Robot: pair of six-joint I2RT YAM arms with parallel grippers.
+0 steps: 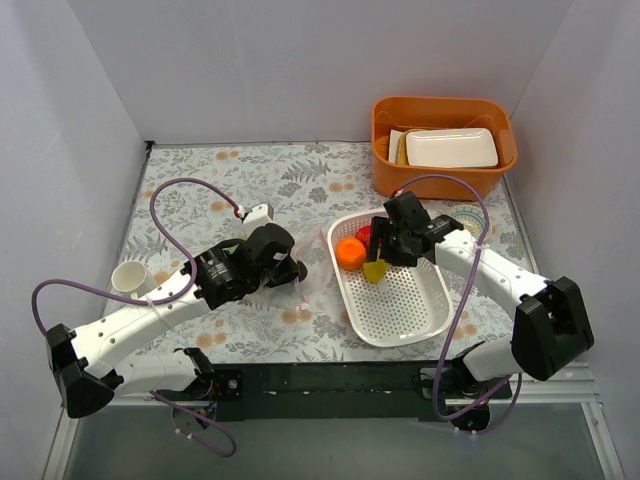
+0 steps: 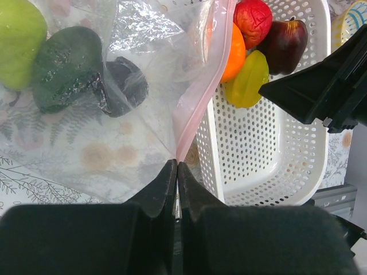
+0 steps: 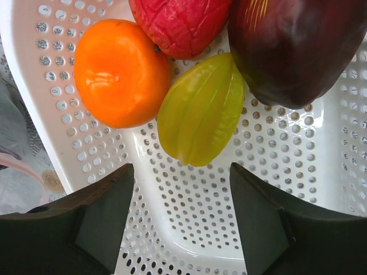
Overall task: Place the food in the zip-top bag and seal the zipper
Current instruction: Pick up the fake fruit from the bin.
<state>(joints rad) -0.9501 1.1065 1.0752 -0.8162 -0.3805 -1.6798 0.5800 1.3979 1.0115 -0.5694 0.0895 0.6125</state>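
Left wrist view is showing the left gripper (image 2: 176, 167) pinching the zipper (image 2: 202, 86), its jaws closed on the pink strip of the zip-top bag (image 2: 132, 143). Beyond those jaws, the green pear (image 2: 17, 26) and dark green avocado (image 2: 66, 66) are already lying inside. The right gripper (image 3: 180, 172) is hanging with jaws wide apart, the yellow-green fruit (image 3: 200, 109) sitting just ahead between them. The orange (image 3: 120, 71), red apple (image 3: 180, 23) and dark maroon plum (image 3: 298, 46) are waiting beyond in the white basket (image 3: 195, 229). Sealing is not yet beginning.

In the white, hole-dotted basket (image 3: 57, 114) lie an orange (image 3: 120, 71), a red apple (image 3: 180, 23), a maroon plum (image 3: 298, 48) and a yellow-green fruit (image 3: 200, 109). Upper left in the left wrist view, a light green pear (image 2: 20, 40) and a dark green avocado (image 2: 66, 69) sit behind the clear, pink-edged bag (image 2: 137, 132).
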